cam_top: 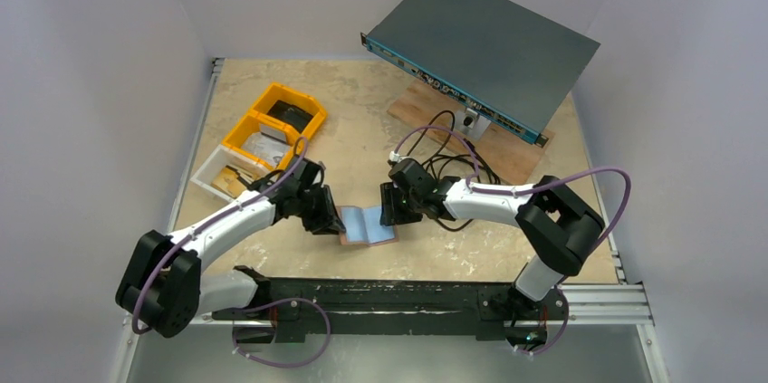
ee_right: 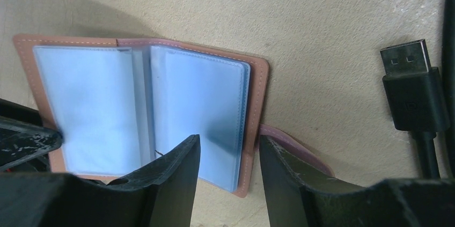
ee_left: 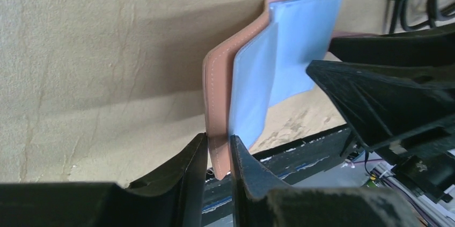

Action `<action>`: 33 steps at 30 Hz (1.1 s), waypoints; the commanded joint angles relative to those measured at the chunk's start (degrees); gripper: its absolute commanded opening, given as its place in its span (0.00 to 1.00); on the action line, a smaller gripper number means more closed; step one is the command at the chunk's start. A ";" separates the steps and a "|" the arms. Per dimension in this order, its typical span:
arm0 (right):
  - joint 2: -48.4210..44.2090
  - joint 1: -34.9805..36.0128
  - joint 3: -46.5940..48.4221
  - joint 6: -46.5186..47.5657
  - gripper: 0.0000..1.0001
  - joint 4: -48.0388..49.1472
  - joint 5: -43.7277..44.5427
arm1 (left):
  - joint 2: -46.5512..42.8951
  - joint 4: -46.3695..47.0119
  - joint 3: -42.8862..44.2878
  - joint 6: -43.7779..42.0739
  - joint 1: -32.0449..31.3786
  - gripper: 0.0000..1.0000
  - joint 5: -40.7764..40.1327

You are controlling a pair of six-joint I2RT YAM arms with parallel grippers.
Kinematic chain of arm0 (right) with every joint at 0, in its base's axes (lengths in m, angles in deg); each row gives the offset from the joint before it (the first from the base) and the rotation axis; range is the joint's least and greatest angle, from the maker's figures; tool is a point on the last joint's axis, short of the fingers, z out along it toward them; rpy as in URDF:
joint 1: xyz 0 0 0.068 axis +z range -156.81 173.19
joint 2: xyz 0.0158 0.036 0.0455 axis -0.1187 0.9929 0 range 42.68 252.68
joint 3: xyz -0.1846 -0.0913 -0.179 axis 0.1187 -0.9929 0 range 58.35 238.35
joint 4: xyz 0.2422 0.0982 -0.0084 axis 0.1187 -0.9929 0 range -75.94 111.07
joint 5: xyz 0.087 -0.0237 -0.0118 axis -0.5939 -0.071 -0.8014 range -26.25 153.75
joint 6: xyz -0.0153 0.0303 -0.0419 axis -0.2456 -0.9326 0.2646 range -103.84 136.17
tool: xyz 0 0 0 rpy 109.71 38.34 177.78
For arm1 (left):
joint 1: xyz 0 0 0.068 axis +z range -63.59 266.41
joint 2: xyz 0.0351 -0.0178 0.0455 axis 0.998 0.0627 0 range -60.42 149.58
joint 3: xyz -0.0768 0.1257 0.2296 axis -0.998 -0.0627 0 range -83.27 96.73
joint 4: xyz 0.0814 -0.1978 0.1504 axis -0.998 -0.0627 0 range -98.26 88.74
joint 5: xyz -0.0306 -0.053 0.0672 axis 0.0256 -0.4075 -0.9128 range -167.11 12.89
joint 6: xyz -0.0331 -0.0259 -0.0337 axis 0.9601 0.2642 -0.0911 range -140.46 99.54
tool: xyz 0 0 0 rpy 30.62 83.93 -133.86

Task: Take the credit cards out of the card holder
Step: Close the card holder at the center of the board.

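Note:
The tan card holder (cam_top: 367,225) lies open near the table's front edge, between my two grippers. Its pale blue-grey inside (ee_right: 198,98) faces up; I cannot tell separate credit cards from the sleeves. My left gripper (ee_left: 219,149) is shut on the left cover's edge (ee_left: 220,87), which stands tilted up off the table. My right gripper (ee_right: 229,149) is open, its fingers astride the right cover's edge (ee_right: 257,93), one over the blue pages and one over the closing strap (ee_right: 292,149).
Yellow bins (cam_top: 272,125) and a white bin (cam_top: 222,175) stand at the left. A grey rack unit (cam_top: 480,43) sits at the back right, with black cables (cam_top: 448,161) and a plug (ee_right: 410,87) just right of the holder. A black rail (cam_top: 389,297) runs along the front.

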 commanded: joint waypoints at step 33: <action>-7.64 1.40 -3.23 -5.72 0.46 -0.66 1.16 | 17.19 14.89 12.44 4.92 -5.21 0.44 6.92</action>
